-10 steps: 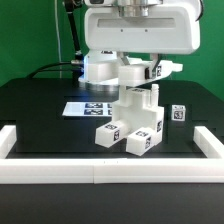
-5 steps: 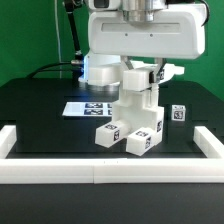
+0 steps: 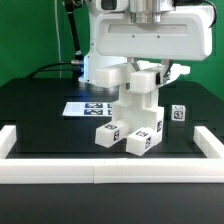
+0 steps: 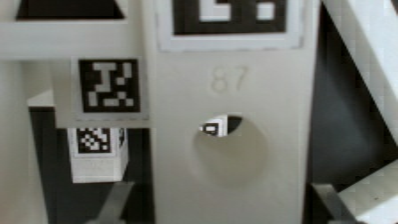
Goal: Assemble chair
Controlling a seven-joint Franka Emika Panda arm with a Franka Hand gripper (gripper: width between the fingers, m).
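Table (image 3: 40, 130): black and flat. The white border rail (image 3: 100, 172) fences the near side and both flanks, well below and outward of the end effector (image 3: 150, 68). I read the rail as a stop so parts don't slide off. It's no obstacle at this height.

Arm (image 3: 140, 35): the wrist housing hangs straight over the work, pointing down. A vertical approach fits, since these parts look like they slot together from above.

Chair (image 3: 135, 118): a half-built stack of white blocks stands on the table directly under the end effector, with its top block held in the fingers, below the housing. The wrist view is filled by one upright panel (image 4: 231, 165), very close.

End effector state: closed on the top block. The fingers show below the housing from outside, and the wrist camera shows both at its bottom edge. It sits at the top of the chair; it's clamped.

Marker board (image 3: 82, 108): flat on the table, down and toward the exterior view's left of the end effector, near the chair base.

Small cube (image 3: 179, 113): loose and tagged, down and toward the exterior view's right of the end effector, apart from the chair. It's probably parked for a later step.

Hole (image 4: 228, 128): in the panel, with a tag visible through it. My guess is a peg socket.

Room: the table is open on both sides of the chair and toward the rail. Straight up is the clean exit; sideways moves risk tipping the stack.
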